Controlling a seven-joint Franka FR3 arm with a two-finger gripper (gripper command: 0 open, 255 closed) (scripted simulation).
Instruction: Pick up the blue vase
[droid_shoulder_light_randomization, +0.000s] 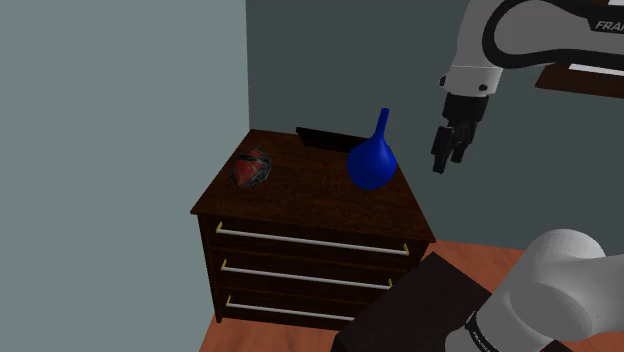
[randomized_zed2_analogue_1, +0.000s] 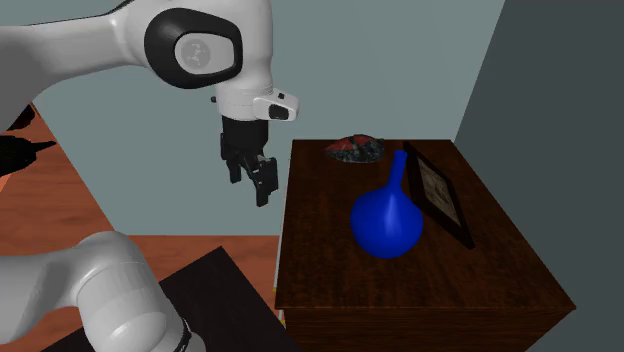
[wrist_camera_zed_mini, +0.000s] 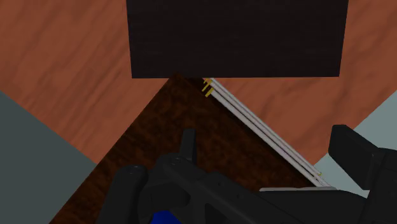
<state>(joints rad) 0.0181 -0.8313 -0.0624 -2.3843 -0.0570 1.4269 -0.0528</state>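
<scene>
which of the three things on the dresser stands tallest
The blue vase, upright with a round body and a thin neck. The red and dark lump and the dark picture frame sit low on the dresser top.

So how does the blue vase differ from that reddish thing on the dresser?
The blue vase is plain blue, the reddish thing mottled red and dark. The vase stands tall with a round belly and thin neck; the reddish thing sits low and squat. Both rest on the dark dresser, apart from each other.

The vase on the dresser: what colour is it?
The vase is deep blue; second exterior view shows it best.
</scene>
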